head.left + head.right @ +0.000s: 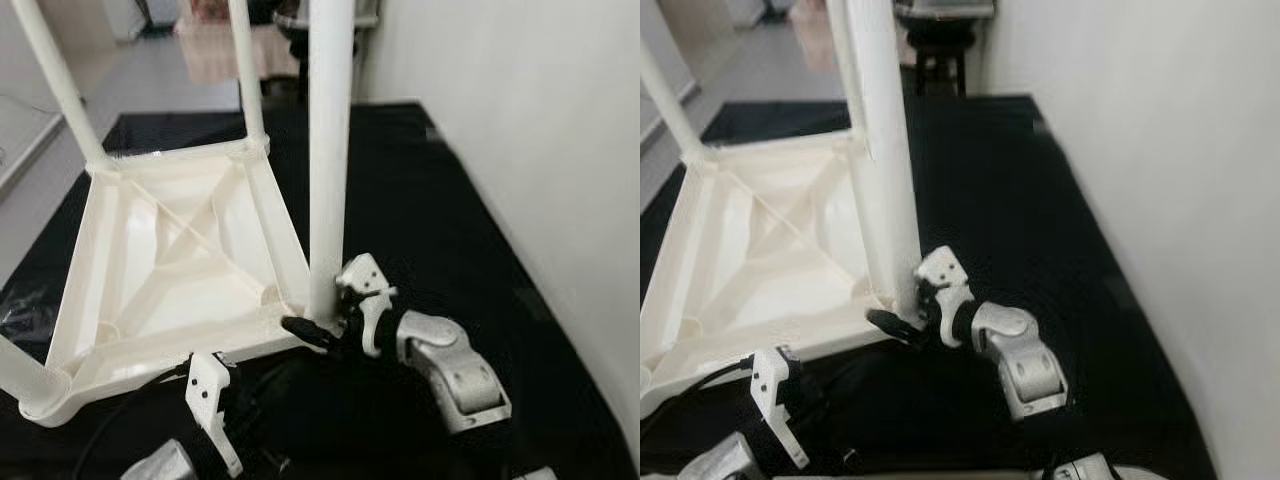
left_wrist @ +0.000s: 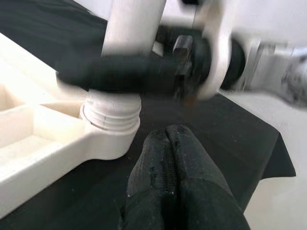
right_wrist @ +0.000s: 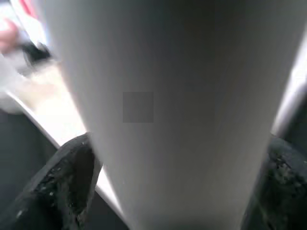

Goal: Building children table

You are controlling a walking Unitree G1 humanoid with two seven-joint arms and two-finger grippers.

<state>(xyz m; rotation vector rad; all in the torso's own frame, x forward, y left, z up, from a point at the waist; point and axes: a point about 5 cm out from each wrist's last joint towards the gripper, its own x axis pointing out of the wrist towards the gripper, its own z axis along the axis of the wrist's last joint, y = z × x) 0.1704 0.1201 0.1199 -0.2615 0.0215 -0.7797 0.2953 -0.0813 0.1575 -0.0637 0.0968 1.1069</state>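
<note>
The two eye views look down from the head at the upside-down table (image 1: 170, 270) on the black mat (image 1: 420, 200). Both wrist views sit very close to the near leg (image 1: 330, 150): the left looks at its base, the right at its side.

The upturned cream plastic children's table (image 1: 180, 270) loses most of its near-left leg past the head view's edge, and the tops of its round white legs (image 1: 330, 150) are cut off above. In the left wrist view the right tool (image 2: 144, 79) clasping the leg is smeared by blur (its fingers a dark streak). The right wrist view sits too close: the leg is a pale blur, with one black finger (image 3: 62, 187) at each side.
</note>
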